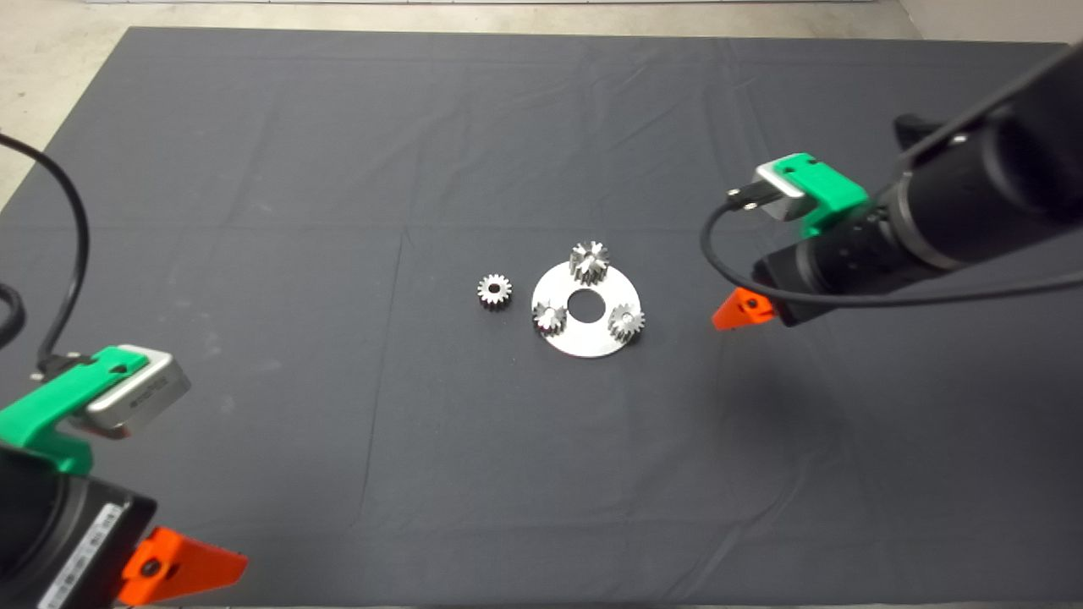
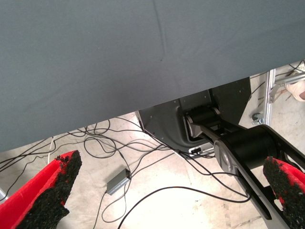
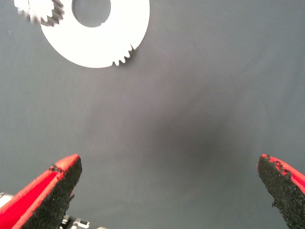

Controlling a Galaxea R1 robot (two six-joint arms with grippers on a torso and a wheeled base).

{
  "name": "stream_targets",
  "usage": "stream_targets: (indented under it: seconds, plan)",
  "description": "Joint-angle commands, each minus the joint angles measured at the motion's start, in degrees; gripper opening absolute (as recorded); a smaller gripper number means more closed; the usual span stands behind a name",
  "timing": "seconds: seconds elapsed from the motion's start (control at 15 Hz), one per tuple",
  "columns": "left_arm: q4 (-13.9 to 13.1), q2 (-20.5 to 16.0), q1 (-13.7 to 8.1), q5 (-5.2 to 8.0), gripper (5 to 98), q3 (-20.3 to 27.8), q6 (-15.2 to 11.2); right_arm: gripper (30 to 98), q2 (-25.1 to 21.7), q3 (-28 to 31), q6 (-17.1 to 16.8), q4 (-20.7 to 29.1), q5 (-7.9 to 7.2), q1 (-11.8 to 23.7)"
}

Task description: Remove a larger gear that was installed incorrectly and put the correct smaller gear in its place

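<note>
The larger gear [image 1: 590, 261], shiny and coarse-toothed, stands on the far side of a round silver plate [image 1: 584, 340]. Two small shiny gears [image 1: 550, 316] [image 1: 626, 321] sit on the plate's near side. The loose smaller gear [image 1: 494, 290] lies flat on the mat just left of the plate. My right gripper [image 1: 743, 309] hovers to the right of the plate, open and empty [image 3: 167, 191]. The right wrist view shows the plate [image 3: 95, 43] ahead of the fingers, with a gear [image 3: 40, 12] at its edge. My left gripper [image 1: 182, 565] is parked at the lower left, open [image 2: 167, 191].
A dark mat [image 1: 338, 169] covers the table, with pale floor beyond its far edge. The left wrist view looks past the mat's edge [image 2: 143, 102] to the floor with cables [image 2: 143, 152] and the robot's black base [image 2: 209, 119].
</note>
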Motion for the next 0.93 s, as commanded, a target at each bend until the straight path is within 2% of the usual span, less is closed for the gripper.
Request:
stream_targets:
  seconds: [0.0, 0.13, 0.33, 0.53, 0.73, 0.87]
  plan:
    - [-1.05, -0.23, -0.67, 0.56, 97.8, 0.90, 0.11, 97.7, 5.99, -10.20, -3.69, -5.86, 0.76, -3.41]
    - [-1.11, -0.15, -0.67, 0.56, 97.8, 0.90, 0.11, 97.7, 9.21, -15.12, -5.01, -5.94, 2.50, -3.51]
    - [-1.11, -0.15, -0.67, 0.48, 97.8, 0.90, 0.11, 97.7, 14.20, -24.65, -8.44, -5.86, 2.59, -5.35]
    - [-1.11, -0.20, -0.67, 0.48, 97.8, 0.90, 0.11, 97.7, 17.60, -29.71, -9.95, -5.94, 2.79, -5.98]
    - [-1.11, -0.18, -0.67, 0.48, 97.8, 0.90, 0.11, 97.7, 21.20, -37.33, -13.77, -5.94, 4.20, -8.39]
    - [-1.11, -0.23, -0.67, 0.48, 97.8, 0.90, 0.11, 97.7, 23.15, -40.39, -14.94, -5.88, 4.20, -9.39]
